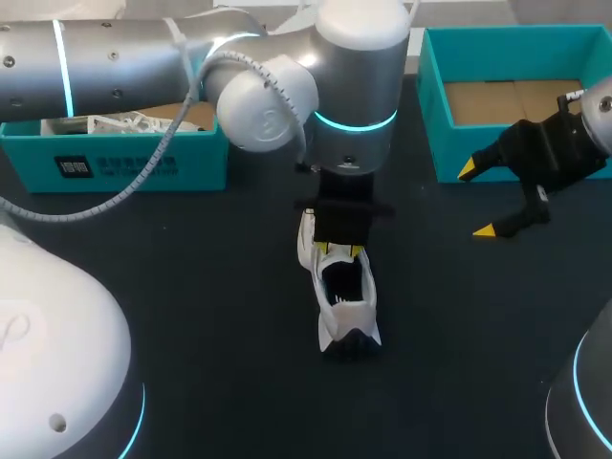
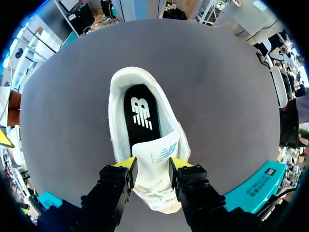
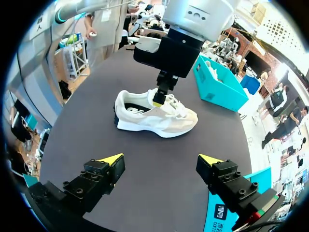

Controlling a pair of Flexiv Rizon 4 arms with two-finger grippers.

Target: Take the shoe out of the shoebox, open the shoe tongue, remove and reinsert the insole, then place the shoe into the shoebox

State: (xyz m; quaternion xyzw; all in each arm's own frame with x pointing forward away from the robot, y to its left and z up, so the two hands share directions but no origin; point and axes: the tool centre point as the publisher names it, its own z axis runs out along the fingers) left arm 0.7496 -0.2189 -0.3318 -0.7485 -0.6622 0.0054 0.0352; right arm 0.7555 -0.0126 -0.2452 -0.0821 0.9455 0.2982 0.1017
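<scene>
Left tool clenches the soft white tongue of the white laced sneaker, heel at the near end; right tool released, well apart.

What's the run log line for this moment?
shoe: on table | left gripper: shut on tongue | insole: in shoe | right gripper: open, empty

Table: dark charcoal top, matte and plain, filling the head view from 9 o'clock across to 3 o'clock and down to 6. Light falls soft and even over it. In both wrist views the same top reads a paler mid-grey.
</scene>
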